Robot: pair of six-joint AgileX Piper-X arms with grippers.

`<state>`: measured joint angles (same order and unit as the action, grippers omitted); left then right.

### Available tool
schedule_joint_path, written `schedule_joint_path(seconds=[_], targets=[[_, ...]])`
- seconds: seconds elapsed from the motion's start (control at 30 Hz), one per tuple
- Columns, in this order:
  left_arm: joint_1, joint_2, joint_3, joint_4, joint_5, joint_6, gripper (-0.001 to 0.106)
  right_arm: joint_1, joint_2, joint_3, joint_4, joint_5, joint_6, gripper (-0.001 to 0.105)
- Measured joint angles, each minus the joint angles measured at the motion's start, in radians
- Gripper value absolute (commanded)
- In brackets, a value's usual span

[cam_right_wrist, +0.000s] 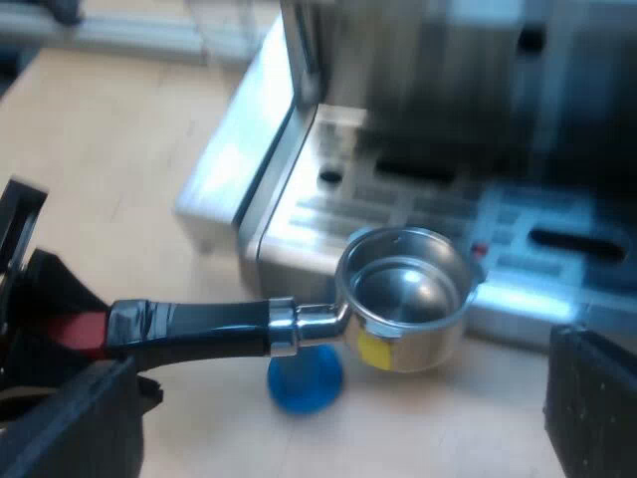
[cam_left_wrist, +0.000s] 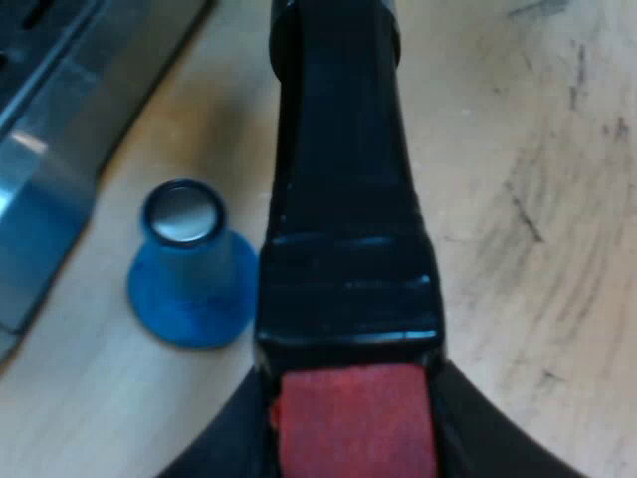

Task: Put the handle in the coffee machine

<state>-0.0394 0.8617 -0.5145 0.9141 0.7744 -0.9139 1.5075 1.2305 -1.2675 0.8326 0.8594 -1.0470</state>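
The bench [cam_left_wrist: 518, 149] is pale wood, marked with dark scuffs and faint curved scratches. What lies beyond it, past the machine, is too blurred to make out. In the left wrist view the left hand [cam_left_wrist: 353, 438] is closed on the metal holder [cam_left_wrist: 343, 199], its fingers pressing either side of the handle's red end [cam_left_wrist: 353, 413], and the dark handle runs away from the camera. Just beside the handle a blue tamper [cam_left_wrist: 189, 269] stands upright on the bench with its shiny metal face up, near the steel edge of the espresso machine [cam_left_wrist: 50, 149]. The right wrist view gives the other end of the holder. Its round basket [cam_right_wrist: 408, 289] is empty, bears a yellow patch [cam_right_wrist: 375, 349] on its side, and sits in front of the drip tray [cam_right_wrist: 518, 249], not locked into the machine. The basket and handle hide part of the tamper below them. The right hand [cam_right_wrist: 333, 398] is spread wide with nothing between its fingers, which sit well apart on either side of the holder.
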Motion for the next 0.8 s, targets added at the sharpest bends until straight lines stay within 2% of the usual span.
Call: schedule_joint_path(seconds=[0.1,0.57,0.63,0.67,0.7,0.8], targets=[[0.027,0.0,0.0,-0.025,0.0,0.0,0.0,0.041,0.031,0.0,-0.009,0.102,0.0,0.082],[0.039,0.0,0.0,-0.059,0.0,0.0,0.0,0.043,0.141,0.006,-0.09,0.145,0.0,0.082],[0.039,0.004,0.0,-0.064,0.0,0.0,0.0,0.043,0.157,0.006,-0.118,0.212,0.0,0.082],[0.039,0.008,0.0,-0.076,0.0,0.0,0.0,0.043,0.181,0.006,-0.135,0.315,-0.005,0.082],[0.039,0.013,0.0,-0.086,0.0,0.0,0.0,0.041,0.193,0.006,-0.139,0.354,-0.007,0.082],[0.039,0.029,0.0,-0.105,0.0,0.0,0.0,0.036,0.215,0.006,-0.142,0.39,-0.006,0.082]])
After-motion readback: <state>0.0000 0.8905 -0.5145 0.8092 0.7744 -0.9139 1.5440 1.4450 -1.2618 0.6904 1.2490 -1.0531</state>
